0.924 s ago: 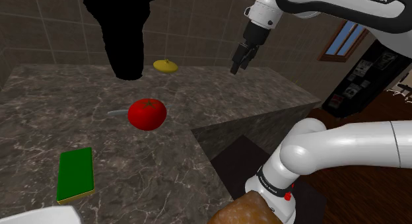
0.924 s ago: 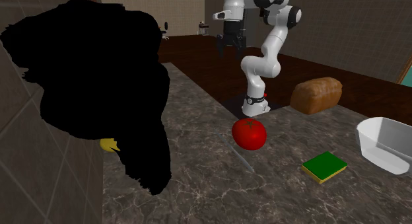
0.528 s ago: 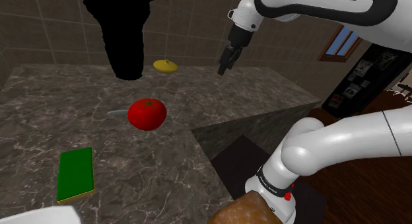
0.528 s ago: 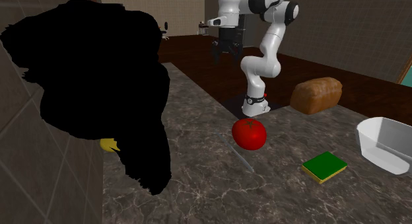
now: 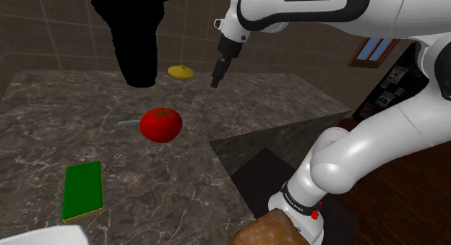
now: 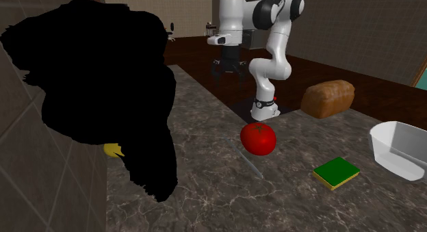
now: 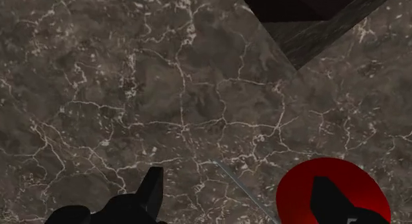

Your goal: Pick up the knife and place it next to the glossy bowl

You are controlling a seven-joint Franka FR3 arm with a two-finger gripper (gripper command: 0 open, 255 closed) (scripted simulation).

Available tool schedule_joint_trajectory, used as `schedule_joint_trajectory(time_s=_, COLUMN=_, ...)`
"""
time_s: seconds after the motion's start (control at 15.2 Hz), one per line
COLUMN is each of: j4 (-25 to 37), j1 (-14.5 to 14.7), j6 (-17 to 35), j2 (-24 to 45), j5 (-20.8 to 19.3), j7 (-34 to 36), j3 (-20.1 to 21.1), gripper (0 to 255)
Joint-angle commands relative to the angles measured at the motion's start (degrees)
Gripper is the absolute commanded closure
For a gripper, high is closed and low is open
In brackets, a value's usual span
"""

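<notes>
knife (image 6: 248, 162): flat on dark veined tabletop (image 6: 205, 128), just beside red tomato (image 6: 258, 139); long axis slants toward second exterior view's lower right; tip end unclear | arm: arched over tabletop, gripper (image 6: 229, 76) pointing down, raised | jaws: spread, empty

The table (image 5: 289, 99) is showing dark, white-veined marble, smooth and faintly polished. The tomato (image 5: 160, 125) is gleaming glossy red, the white bowl (image 6: 398, 162) is shining smoothly, the knife (image 6: 248, 162) is looking like thin grey metal, and the bread (image 6: 328, 98) is showing a rough brown crust.
</notes>
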Motion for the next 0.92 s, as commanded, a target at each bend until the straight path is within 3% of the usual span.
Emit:
schedule_joint_trajectory(time_s=0.0, j4=1.4, j1=1.2, j6=2.1, j2=3.5, j5=0.5, j7=-2.7, j3=0.1, gripper=0)
schedule_joint_trajectory(time_s=0.86, j4=16.4, j1=7.5, j6=10.8, j2=27.4, j5=3.3, j7=-18.1, j3=3.9, gripper=0)
